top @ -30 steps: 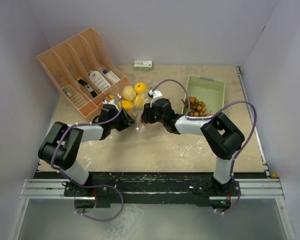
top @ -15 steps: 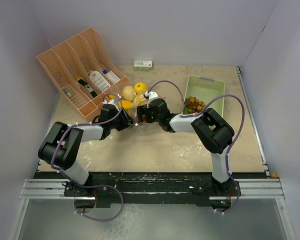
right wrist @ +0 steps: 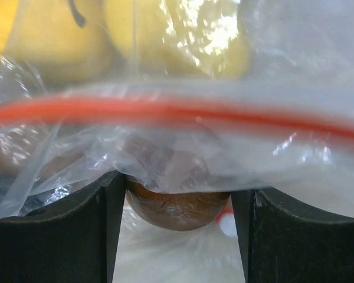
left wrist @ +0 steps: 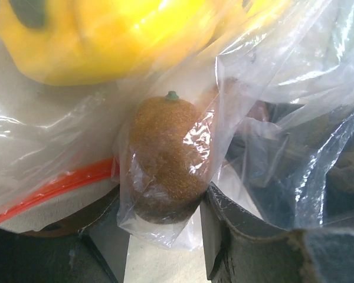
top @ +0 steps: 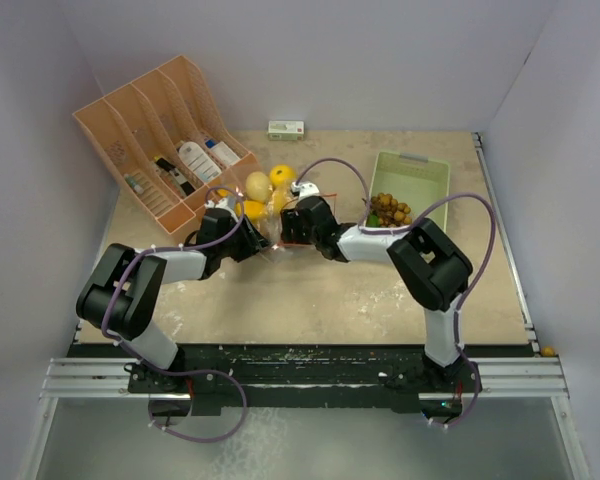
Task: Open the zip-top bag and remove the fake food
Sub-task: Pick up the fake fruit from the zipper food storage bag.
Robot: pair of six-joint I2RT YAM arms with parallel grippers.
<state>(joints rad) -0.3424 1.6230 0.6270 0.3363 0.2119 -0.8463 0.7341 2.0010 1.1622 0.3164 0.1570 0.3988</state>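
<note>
The clear zip-top bag (top: 271,222) with a red zip strip (right wrist: 165,112) lies mid-table between both grippers. Yellow fake food (top: 258,185) shows in and behind it. In the left wrist view my left gripper (left wrist: 165,236) pinches a corner of the bag (left wrist: 165,218) with a speckled brown lump (left wrist: 165,156) inside the plastic. It is at the bag's left side in the top view (top: 252,243). My right gripper (top: 288,232) is at the bag's right side. Its jaws (right wrist: 180,236) are closed on a smooth brown lump (right wrist: 177,209) under the plastic.
A green tray (top: 420,172) at the back right holds several brown nut-like pieces (top: 388,210). An orange rack (top: 160,130) with bottles and packets stands at the back left. A small white-and-green box (top: 286,129) lies by the back wall.
My right gripper has moved down toward the table and turned a little. The left gripper has held its place on the bag.
</note>
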